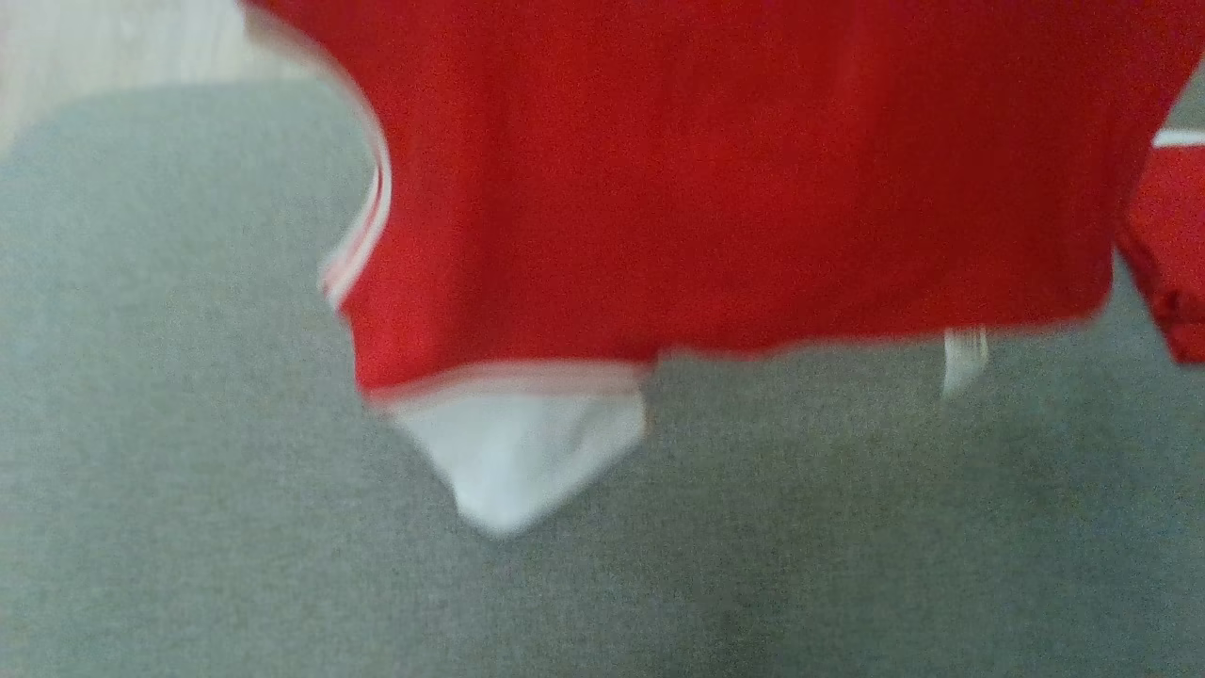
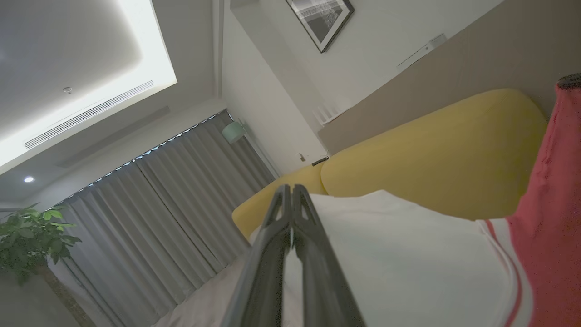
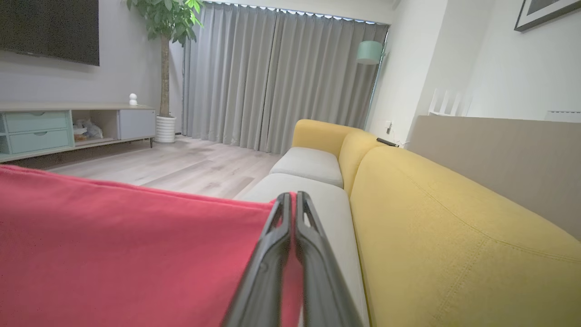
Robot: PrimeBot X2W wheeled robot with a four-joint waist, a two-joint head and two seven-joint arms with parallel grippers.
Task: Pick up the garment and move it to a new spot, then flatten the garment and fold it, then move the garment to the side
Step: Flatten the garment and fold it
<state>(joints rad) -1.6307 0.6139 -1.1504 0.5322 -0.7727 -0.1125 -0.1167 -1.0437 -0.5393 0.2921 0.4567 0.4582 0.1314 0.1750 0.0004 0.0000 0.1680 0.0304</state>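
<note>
With the left pincer (image 2: 292, 190), pinches the white panel of the red garment (image 1: 734, 188), fingers pressed together on the cloth. With the right pincer (image 3: 292, 196), clamps the garment's red edge likewise, fabric caught between the shut fingers. Holds the garment up in the air, spread between the two, blurred in the head view, white corner hanging lowest. Hangs it over the grey seat cushion (image 1: 188, 424) of a sofa, beside the yellow backrest (image 3: 454, 236). Farther off: wood floor (image 3: 181, 168), pale cabinet (image 3: 131, 123), potted plant (image 3: 163, 18), grey curtains (image 3: 281, 77).
</note>
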